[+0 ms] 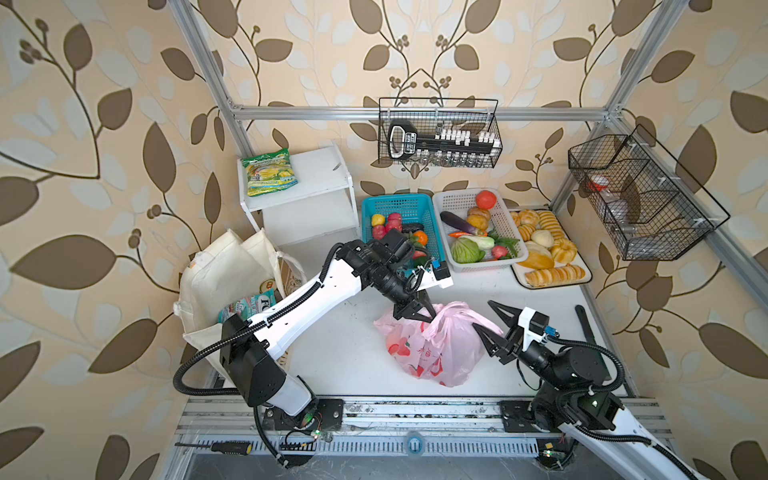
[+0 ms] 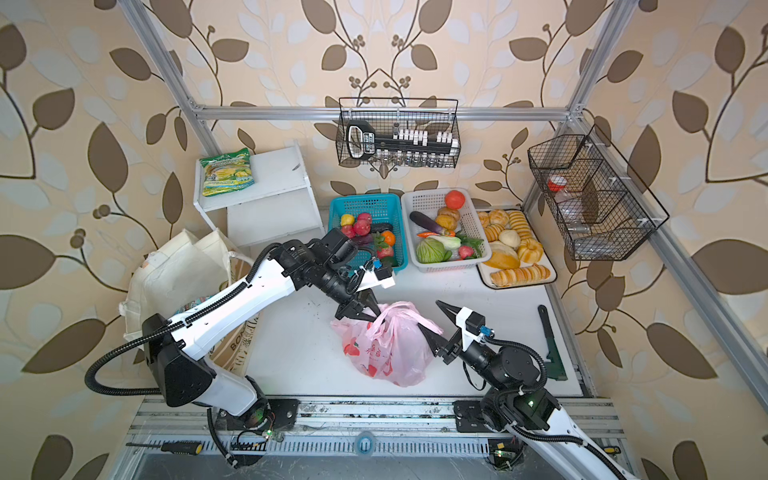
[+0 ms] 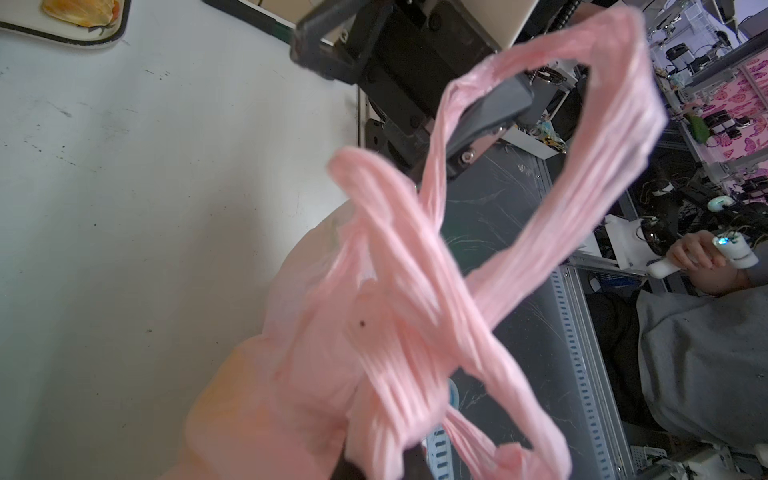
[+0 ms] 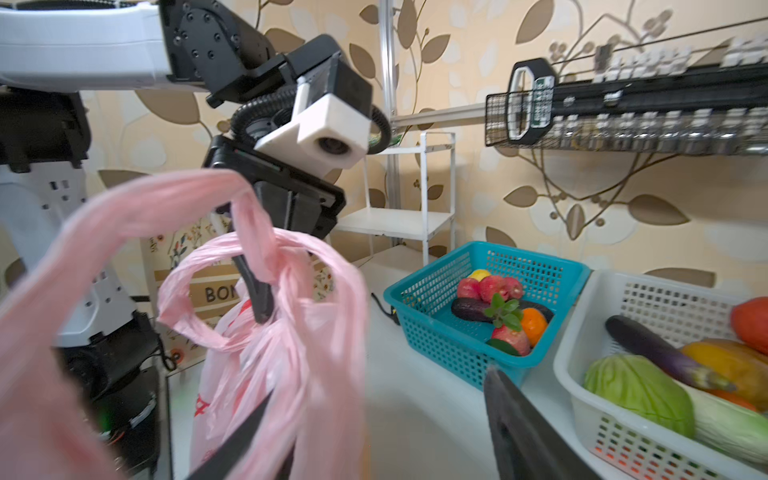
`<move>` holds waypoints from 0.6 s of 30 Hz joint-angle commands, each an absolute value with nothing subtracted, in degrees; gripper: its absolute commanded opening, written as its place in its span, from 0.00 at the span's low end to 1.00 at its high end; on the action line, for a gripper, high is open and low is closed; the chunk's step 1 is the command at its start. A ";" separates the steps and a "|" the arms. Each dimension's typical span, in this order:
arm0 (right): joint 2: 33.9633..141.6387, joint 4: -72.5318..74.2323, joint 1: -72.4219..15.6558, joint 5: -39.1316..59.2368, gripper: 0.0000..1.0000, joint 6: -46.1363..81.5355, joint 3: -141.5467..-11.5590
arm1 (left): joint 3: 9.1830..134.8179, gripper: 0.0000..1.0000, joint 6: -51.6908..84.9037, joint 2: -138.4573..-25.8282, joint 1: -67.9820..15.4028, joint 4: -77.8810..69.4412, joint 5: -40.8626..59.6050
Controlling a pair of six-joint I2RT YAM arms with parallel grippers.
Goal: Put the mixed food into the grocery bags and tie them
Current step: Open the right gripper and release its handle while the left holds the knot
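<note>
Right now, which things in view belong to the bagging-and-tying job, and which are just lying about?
Job: pink plastic bag, handle pinched in the shut left hand; open right hand; canvas tote holding teal-red snack packet; toy fruit in teal basket.
Lying about: green-yellow snack packet, bread tray, vegetable basket, screwdriver.

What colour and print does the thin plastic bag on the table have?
The plastic bag is translucent pink with red print; it shows best in a top view.
</note>
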State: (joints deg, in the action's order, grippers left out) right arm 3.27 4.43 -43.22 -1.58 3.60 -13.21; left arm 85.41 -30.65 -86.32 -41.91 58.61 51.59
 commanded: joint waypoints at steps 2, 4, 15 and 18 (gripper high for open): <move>0.55 3.64 -43.07 -12.60 0.66 -0.77 -15.38 | 86.07 0.00 -34.96 -83.00 -41.22 61.58 53.15; 2.08 4.87 -42.96 -14.91 0.63 -1.66 -15.75 | 85.75 0.00 -35.81 -82.88 -41.24 61.72 53.05; 32.53 6.50 -23.86 34.38 0.44 -1.63 -28.86 | 87.18 0.00 -44.83 -84.42 -41.16 67.89 55.20; 41.57 16.79 -19.76 55.26 0.44 4.32 -28.87 | 87.46 0.00 -43.72 -84.89 -41.04 66.24 55.16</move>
